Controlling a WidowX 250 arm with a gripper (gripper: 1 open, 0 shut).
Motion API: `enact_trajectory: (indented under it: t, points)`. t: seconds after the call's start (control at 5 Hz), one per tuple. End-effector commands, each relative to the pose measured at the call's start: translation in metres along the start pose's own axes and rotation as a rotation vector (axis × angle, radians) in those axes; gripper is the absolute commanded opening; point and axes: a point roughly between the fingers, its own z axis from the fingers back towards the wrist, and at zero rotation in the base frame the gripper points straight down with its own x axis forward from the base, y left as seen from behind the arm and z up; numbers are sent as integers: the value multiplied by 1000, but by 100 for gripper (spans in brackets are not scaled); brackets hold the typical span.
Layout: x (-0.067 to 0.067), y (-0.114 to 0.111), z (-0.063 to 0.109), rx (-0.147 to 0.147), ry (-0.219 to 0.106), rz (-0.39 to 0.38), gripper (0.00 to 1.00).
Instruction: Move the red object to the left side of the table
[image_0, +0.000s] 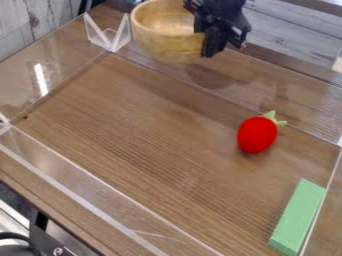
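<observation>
The red object (259, 134), a small strawberry-like toy with a green top, lies on the right part of the table (140, 135). My gripper (215, 46) is far from it at the back. It points down over the right rim of a wooden bowl (160, 34), and its dark fingers look shut on that rim. The fingertips are hard to make out against the bowl.
A flat green block (299, 217) lies at the front right corner. Clear acrylic walls (54, 175) edge the tabletop, with a small clear stand (107, 35) at the back left beside the bowl.
</observation>
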Motion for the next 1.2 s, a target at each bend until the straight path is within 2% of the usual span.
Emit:
enact_trajectory:
  t: [0.0,0.2,0.4,0.8,1.0]
  points:
    - [5,2,10,18,-45,32,0]
    - [-3,-13,10,-9,-48,27,100]
    - [-5,-25,17,-30,-65,10,0]
    - [15,-29,2,-60,-52,-34,0]
    - [14,-43,-4,-82,-46,-74,0]
